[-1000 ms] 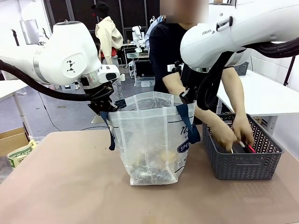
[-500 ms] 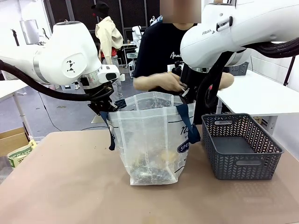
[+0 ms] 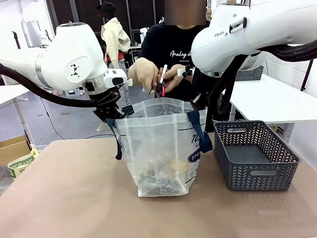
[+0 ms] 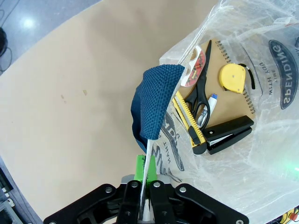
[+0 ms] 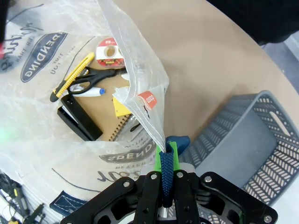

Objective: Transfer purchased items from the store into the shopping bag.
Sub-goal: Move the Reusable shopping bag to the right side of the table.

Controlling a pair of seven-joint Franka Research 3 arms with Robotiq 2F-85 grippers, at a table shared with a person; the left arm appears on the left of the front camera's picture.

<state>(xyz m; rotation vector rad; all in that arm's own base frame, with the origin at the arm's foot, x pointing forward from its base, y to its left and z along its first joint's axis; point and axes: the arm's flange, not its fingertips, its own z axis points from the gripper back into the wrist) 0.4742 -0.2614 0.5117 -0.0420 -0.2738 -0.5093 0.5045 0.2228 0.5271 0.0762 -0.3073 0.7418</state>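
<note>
At the left, the left pincer (image 4: 145, 173) is clenched on the bag's (image 3: 158, 148) thin plastic rim, just under a navy strap (image 4: 154, 102), holding that side up above the bench (image 3: 64, 198). The translucent bag stands open at mid-bench. On its bottom lies a tan spiral notebook (image 4: 233, 105). On the notebook rest black scissors (image 4: 201, 93), a yellow tape measure (image 4: 232, 77) and a tape roll (image 4: 194, 70). A yellow knife (image 4: 189, 123) and a black stapler (image 4: 229, 134) lie at the notebook's edge. Above the bag's mouth, a person's hands (image 3: 143, 74) hold a small item (image 3: 161, 82) with white and red parts, too small to identify. The right pincer (image 5: 167, 163) is clamped on the bag's opposite rim and its navy strap, keeping the mouth spread. At the right, the grey mesh basket (image 3: 257, 173) sits on the bench just beside the bag and stands lower than it.
</note>
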